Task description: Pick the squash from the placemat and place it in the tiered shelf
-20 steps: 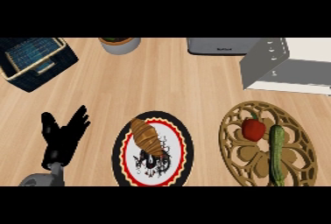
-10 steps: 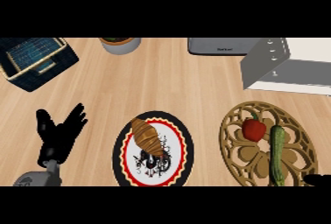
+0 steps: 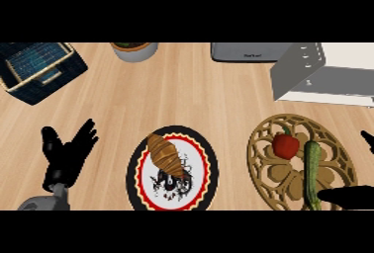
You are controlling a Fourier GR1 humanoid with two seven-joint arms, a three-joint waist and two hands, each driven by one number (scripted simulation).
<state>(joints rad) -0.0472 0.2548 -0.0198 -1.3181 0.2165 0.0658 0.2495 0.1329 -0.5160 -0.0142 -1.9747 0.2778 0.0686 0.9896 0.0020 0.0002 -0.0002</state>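
Observation:
A long green squash (image 3: 312,173) lies on the round tan placemat (image 3: 265,148) at the right, beside a red bell pepper (image 3: 286,145). The grey and white tiered shelf (image 3: 321,74) stands at the back right. My right hand (image 3: 348,196) comes in at the lower right corner, open; its thumb lies just right of the squash's near end and a fingertip (image 3: 367,138) shows at the right edge. Nothing is held in it. My left hand (image 3: 67,155) rests open at the lower left, fingers up.
A black and red rimmed plate (image 3: 139,173) with a croissant (image 3: 165,153) sits in the middle front. A dark blue basket (image 3: 35,69) stands at the back left, a grey pot (image 3: 133,50) at the back, and a grey appliance (image 3: 247,51) left of the shelf.
My right hand has come into view at the lower right beside the squash. My left hand has drifted slightly left and toward the front edge.

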